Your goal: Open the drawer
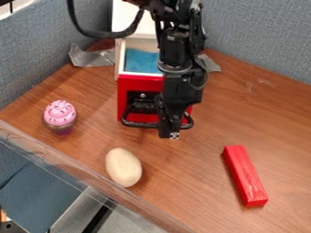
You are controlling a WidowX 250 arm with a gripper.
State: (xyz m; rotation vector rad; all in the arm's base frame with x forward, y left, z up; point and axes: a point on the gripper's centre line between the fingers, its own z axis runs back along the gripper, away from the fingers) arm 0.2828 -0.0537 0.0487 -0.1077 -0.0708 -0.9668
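No readable text anywhere

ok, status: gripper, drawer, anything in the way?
Gripper down at the handle. Red-fronted drawer pulled out, blue inside showing. Pale egg-shaped object out front, apart from drawer, likely not blocking.

Cupcake [60, 113] left of drawer [139, 82], what may be an egg [123, 167] before, block [245, 175] front right.

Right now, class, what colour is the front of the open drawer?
The drawer front is red, as the camera view shows best.
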